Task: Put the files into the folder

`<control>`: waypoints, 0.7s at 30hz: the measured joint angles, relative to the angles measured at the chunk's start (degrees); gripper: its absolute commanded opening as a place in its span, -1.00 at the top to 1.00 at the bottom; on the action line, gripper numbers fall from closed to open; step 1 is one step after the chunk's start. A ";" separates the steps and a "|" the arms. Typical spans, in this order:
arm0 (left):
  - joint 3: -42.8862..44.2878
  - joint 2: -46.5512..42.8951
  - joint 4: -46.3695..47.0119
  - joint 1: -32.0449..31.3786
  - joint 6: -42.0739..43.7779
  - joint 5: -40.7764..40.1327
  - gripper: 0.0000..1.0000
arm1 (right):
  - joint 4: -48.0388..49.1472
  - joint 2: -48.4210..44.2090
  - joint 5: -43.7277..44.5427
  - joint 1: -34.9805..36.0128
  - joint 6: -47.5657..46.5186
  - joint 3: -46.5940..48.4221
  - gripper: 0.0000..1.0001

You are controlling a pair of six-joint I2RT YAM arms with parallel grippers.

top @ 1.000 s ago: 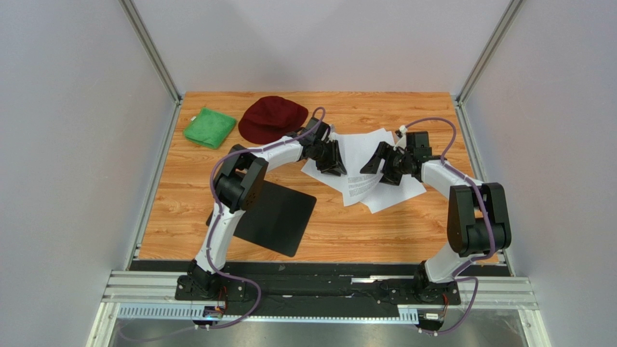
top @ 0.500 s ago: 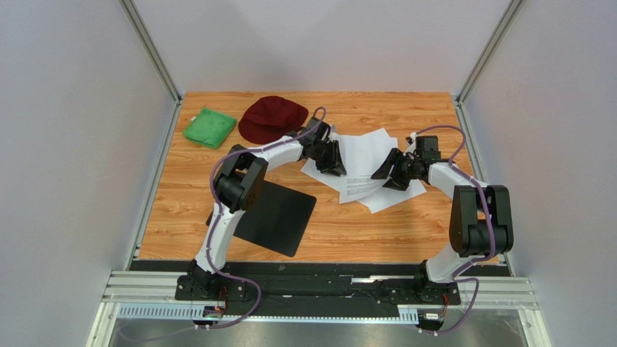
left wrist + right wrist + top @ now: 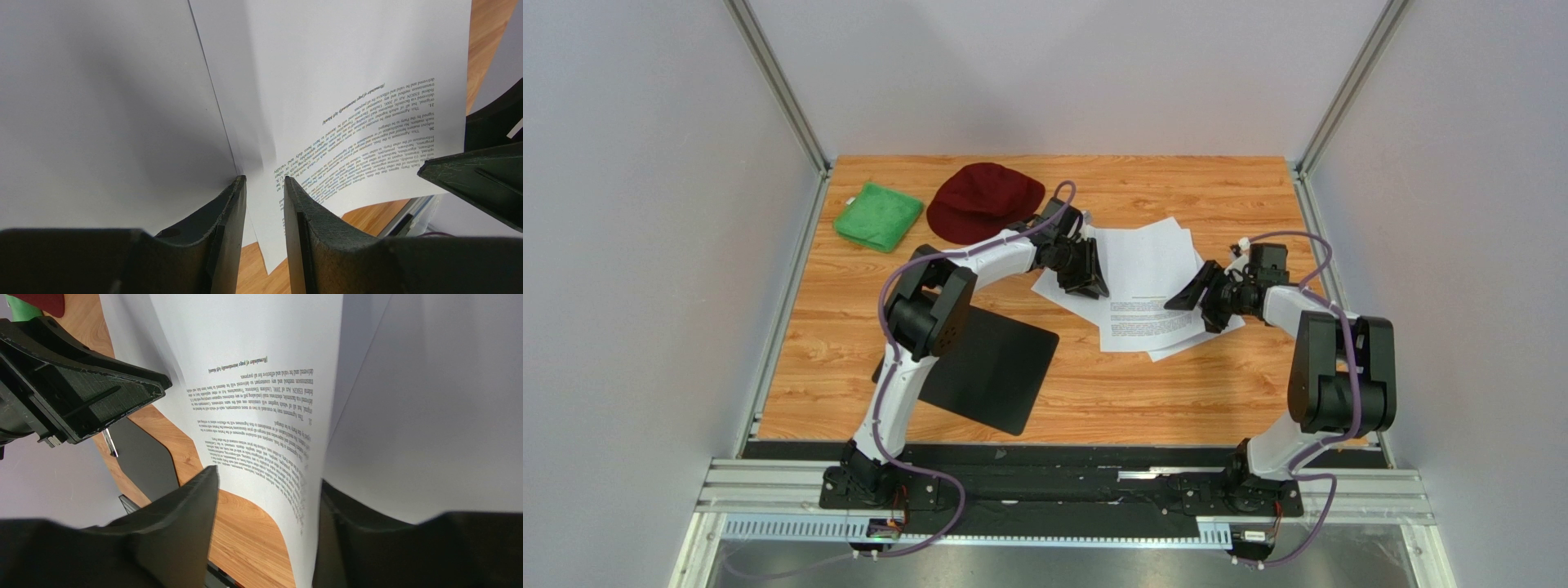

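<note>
The table [image 3: 1210,196] is orange-brown wood-grain board. It is closed in on three sides by plain pale grey walls [image 3: 646,245], with slanting aluminium posts [image 3: 775,80] at the two far corners. A metal rail [image 3: 1063,490] along the near edge carries both arm bases.

At the far left lies a folded green cloth [image 3: 879,216], and just to its right a dark red cap [image 3: 983,200]. The black clipboard [image 3: 995,368] lies flat on the near left part of the table, partly under the left arm's elbow and apart from the papers.

The loose white paper sheets [image 3: 1143,276] are fanned in an overlapping pile right of centre. The topmost, a printed sheet [image 3: 1149,321], shows a block of small black text.

The left gripper [image 3: 1090,276] sits at the pile's left edge. In its wrist view [image 3: 264,180] the jaws stand a narrow gap apart, tips at the sheets, with paper showing through the gap and nothing clamped.

The right gripper [image 3: 1195,300] is at the pile's right edge. Its wrist view [image 3: 267,478] shows the jaws parted wide, with the printed sheet running between them and not pinched.
</note>
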 measured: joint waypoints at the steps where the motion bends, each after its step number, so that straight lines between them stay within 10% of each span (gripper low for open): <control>1: 0.04 0.00 -0.02 0.00 0.04 0.02 0.11 | 0.35 0.26 -0.13 0.00 0.09 0.00 0.37; 4: 0.17 -0.02 -0.02 0.00 0.48 0.50 -0.30 | 0.83 0.57 0.52 0.13 -0.24 0.09 1.00; 13: -8.46 -18.88 -8.02 4.04 4.79 -1.88 -0.51 | -11.19 -3.63 17.38 14.51 -7.26 11.89 1.00; 21: -24.70 -63.69 -16.17 31.52 9.51 -10.12 -0.63 | -19.50 -11.78 19.58 41.92 -13.94 30.69 1.00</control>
